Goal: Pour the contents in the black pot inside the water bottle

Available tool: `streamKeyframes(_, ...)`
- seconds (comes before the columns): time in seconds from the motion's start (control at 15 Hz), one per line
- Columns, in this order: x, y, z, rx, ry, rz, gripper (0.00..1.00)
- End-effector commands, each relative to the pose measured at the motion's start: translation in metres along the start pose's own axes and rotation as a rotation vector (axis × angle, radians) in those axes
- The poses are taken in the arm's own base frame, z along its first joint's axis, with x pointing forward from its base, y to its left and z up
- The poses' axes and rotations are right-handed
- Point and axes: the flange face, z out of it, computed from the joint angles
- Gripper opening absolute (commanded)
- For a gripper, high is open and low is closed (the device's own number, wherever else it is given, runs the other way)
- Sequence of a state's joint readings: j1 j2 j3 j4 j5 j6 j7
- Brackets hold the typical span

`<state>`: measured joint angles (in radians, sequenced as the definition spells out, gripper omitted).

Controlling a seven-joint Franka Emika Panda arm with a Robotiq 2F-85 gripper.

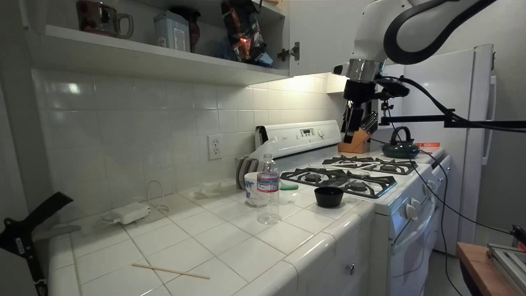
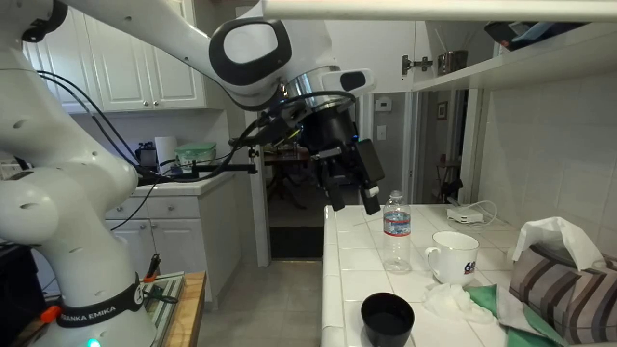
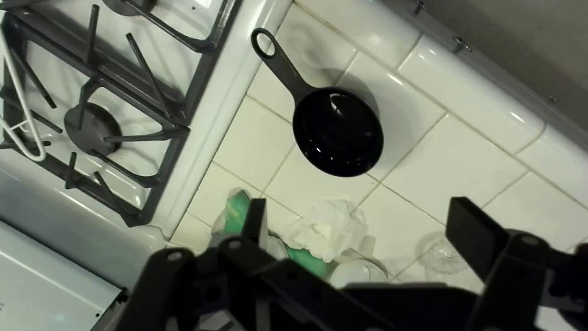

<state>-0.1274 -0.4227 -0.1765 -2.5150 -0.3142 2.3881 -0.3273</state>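
The black pot (image 1: 328, 197) rests upright on the white tiled counter beside the stove in both exterior views. Its handle (image 3: 282, 69) points toward the stove edge in the wrist view. Glossy glints show inside the dark bowl (image 3: 337, 131), but its contents cannot be made out. Upright farther along the counter stands the clear water bottle (image 2: 396, 248), uncapped, with a blue and red label. Only part of the bottle (image 3: 443, 255) shows in the wrist view, partly behind a finger. My gripper (image 3: 357, 204) hangs well above the counter, open, with nothing between its fingers.
Near the bottle are a white mug (image 2: 453, 258), crumpled tissue (image 2: 455, 303), a green cloth (image 2: 482, 296) and a striped tissue box (image 2: 554, 303). Stove grates (image 1: 341, 179) adjoin the pot. An open shelf (image 1: 164, 57) overhangs the counter; a thin stick (image 1: 170, 271) lies near its end.
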Motion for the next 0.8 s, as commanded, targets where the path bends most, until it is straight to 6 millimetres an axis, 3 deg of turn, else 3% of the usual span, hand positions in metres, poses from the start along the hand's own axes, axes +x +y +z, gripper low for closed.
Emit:
streamKeyframes(0.0, -0.002, 0.015, 0.021, 0.048, -0.045, -0.079, 1.00)
streamKeyframes(0.2, 0.002, 0.031, 0.042, 0.200, -0.062, -0.144, 1.00)
streamKeyframes(0.47, 0.014, 0.068, 0.062, 0.403, -0.097, -0.208, 1.00)
streamKeyframes(0.67, 0.032, 0.089, 0.072, 0.374, -0.204, -0.149, 1.00)
streamKeyframes(0.73, 0.011, 0.076, 0.062, 0.387, -0.146, -0.178, 1.00)
